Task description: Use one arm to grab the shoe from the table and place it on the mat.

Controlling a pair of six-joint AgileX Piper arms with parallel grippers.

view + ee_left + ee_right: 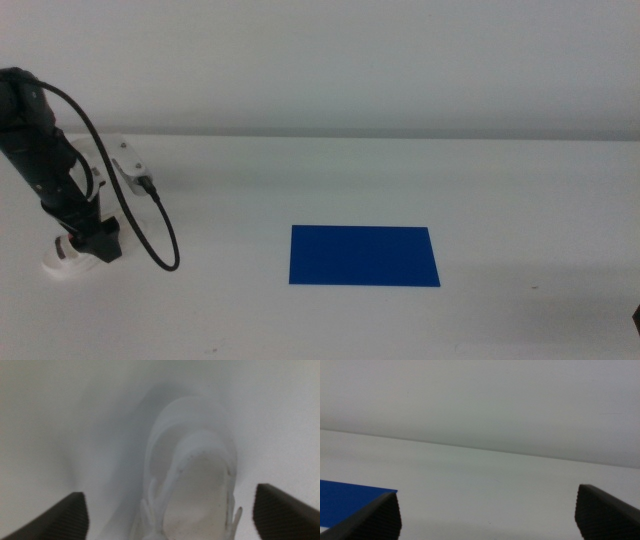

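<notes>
White table [420, 170] fills every view, pale wall behind, nothing else on it but the mat and the shoe. My left gripper [88, 250] is down at the table's left side, directly over the shoe [62, 262], which sits on the tabletop well apart from the mat [364, 256]. In the middle view only a white bit of shoe pokes out under my arm [45, 150]; the rest is hidden.

From the left wrist, the shoe [192, 485] lies straight between my jaws, blurred and very close, its opening facing the camera. Long axis looks to run away from the camera, so the jaws should straddle its width; that's a judgement, focus is poor. Jaws are spread wide, one each side, not touching the shoe. Can't see any strap colours here.

Left arm is clearly the nearer one. My right gripper [487, 515] waits at the far right, jaws wide apart and holding nothing, with just a corner of the mat [350, 502] in its view.

Next: close on the shoe, lift, carry right to the mat. Path between looks bare; my own looping cable [150, 215] is the only thing nearby.
</notes>
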